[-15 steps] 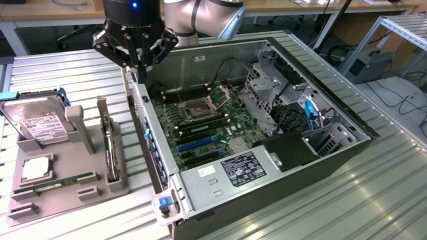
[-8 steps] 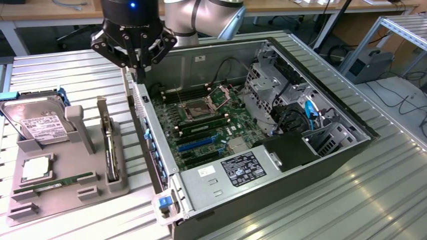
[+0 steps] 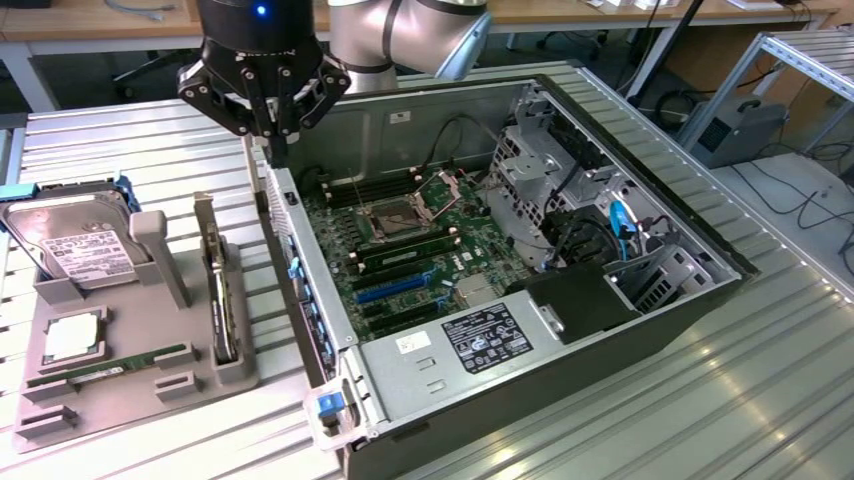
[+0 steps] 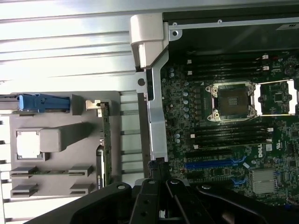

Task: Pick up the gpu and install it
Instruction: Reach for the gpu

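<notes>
Ribbed metal surface [image 3: 747, 400] carries an open computer case [image 3: 400, 385] and a grey holder [image 3: 127, 395]. Jaws pressed shut, gripping nothing, hang above the case's wall on the exterior view's left. Just beside that wall, the gpu [image 3: 214, 290] stands on edge in the holder's slot. Its long axis runs parallel to the wall, with the silver bracket end toward the hard drive [image 3: 80, 245].

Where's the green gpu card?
The flat green gpu card stands on edge in the grey plastic holder, at the exterior view's left of the black computer case.
</notes>
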